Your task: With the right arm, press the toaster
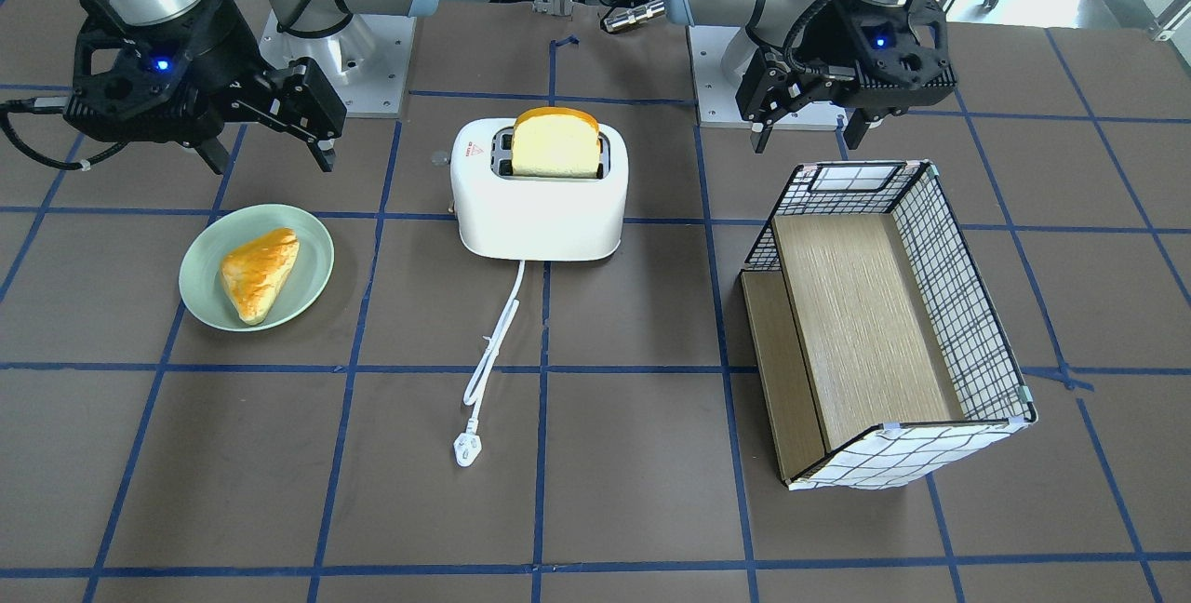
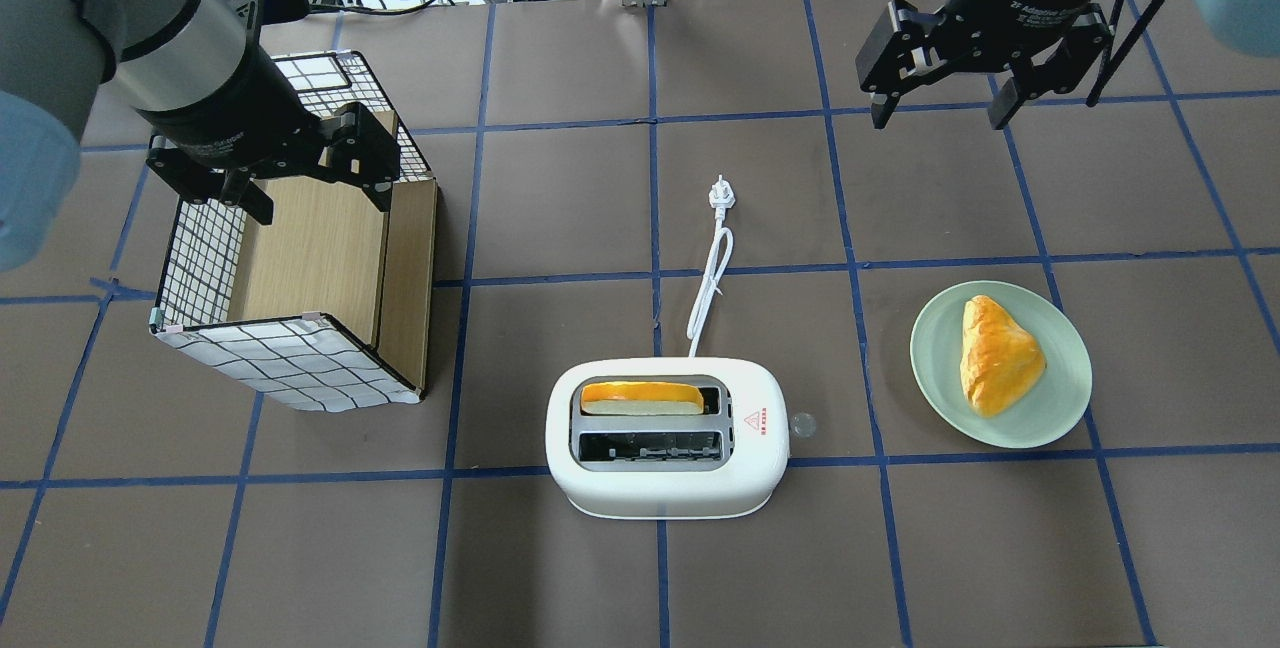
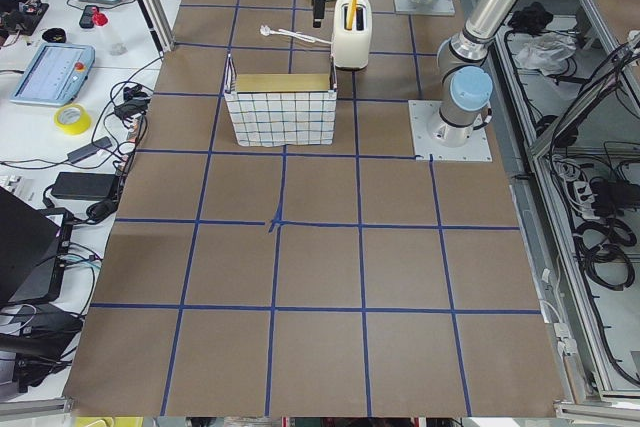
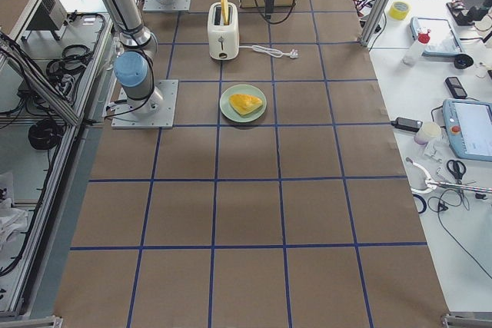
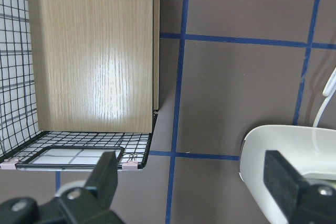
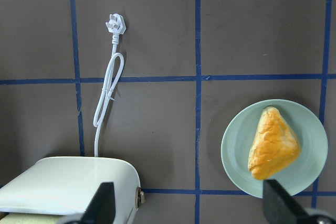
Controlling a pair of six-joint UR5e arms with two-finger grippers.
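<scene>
The white toaster (image 1: 540, 203) stands mid-table with a bread slice (image 1: 556, 145) upright in one slot; it also shows in the overhead view (image 2: 665, 483). Its small lever knob (image 2: 802, 423) sticks out on the side toward the plate. The white cord (image 2: 712, 268) runs away from it to the plug (image 2: 720, 193). My right gripper (image 2: 940, 113) is open and empty, held high beyond the plate and well away from the toaster. The right wrist view shows the toaster's end (image 6: 68, 187) at the lower left. My left gripper (image 2: 318, 198) is open and empty above the basket.
A green plate (image 2: 935, 368) with a golden pastry (image 2: 995, 353) lies on the toaster's lever side. A wire-grid basket (image 2: 200, 258) with a wooden insert lies tipped on its side on the other side. Blue tape lines grid the brown table.
</scene>
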